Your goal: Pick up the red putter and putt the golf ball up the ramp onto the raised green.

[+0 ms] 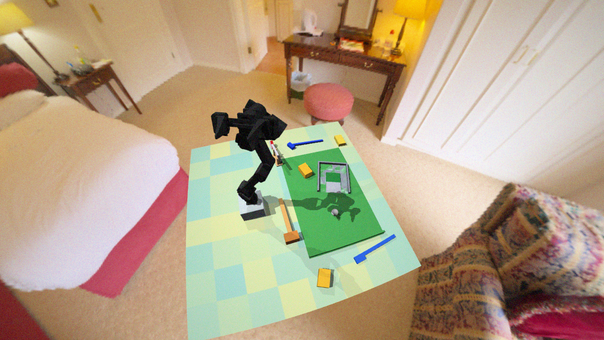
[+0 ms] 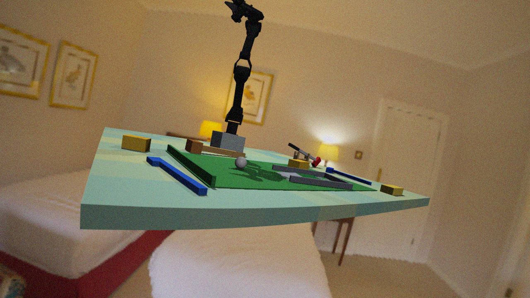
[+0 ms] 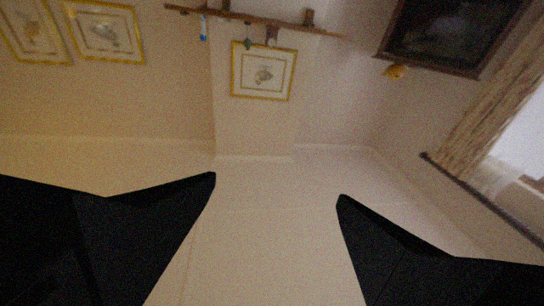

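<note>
"Okay, room: bed (image 1: 84, 182) (image 2: 237, 255), pink stool (image 1: 328, 101), pastel checkered table (image 1: 236, 262) (image 2: 222, 218). Gripper (image 3: 276, 189)?"

"Wide open, nothing held; wrist view shows both fingers, walls, pictures, no table."

"Red putter (image 1: 276, 153) (image 2: 304, 153)?"

"Propped beside the green mat (image 1: 321, 236) (image 2: 222, 177); exterior shows its tilt. Golf ball (image 1: 334, 212) (image 2: 240, 162) on mat, off the ramp (image 1: 333, 186) (image 2: 290, 174)."

armchair (image 1: 498, 270) cut off at right, framed wall pictures (image 2: 73, 75) (image 3: 264, 71) blurred

A pink stool (image 1: 328, 101) stands by a wooden desk (image 1: 342, 57).
</note>
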Motion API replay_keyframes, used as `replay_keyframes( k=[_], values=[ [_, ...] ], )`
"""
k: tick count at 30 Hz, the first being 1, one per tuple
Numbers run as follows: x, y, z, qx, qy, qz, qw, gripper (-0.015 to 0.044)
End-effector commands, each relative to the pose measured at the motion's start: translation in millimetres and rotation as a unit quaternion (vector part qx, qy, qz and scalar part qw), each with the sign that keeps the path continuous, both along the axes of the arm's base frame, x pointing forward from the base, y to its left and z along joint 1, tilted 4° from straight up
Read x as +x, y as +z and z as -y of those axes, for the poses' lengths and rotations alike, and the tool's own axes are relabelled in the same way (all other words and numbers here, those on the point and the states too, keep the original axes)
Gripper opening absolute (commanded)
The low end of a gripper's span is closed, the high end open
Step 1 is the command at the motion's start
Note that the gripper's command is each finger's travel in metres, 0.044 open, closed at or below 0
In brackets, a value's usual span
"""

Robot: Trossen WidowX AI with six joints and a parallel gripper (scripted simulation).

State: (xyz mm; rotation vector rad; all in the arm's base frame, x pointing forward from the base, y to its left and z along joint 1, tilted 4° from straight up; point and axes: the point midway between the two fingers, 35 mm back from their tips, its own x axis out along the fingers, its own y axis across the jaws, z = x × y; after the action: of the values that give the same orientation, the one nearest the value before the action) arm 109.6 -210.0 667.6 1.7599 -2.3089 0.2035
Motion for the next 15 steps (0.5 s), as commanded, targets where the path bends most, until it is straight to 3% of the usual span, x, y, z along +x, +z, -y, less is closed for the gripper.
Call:
replay_keyframes(
  k=[1,8,15],
  values=[
    [-2.1,0.9,-0.4,-0.002,-0.001,0.003,1.000,0.0426],
    [-82.3,29.7,-28.0,-0.100,-0.045,0.099,0.989,0.0440],
    [-166.5,49.8,-85.3,-0.226,-0.098,0.187,0.951,0.0440]
  ],
)
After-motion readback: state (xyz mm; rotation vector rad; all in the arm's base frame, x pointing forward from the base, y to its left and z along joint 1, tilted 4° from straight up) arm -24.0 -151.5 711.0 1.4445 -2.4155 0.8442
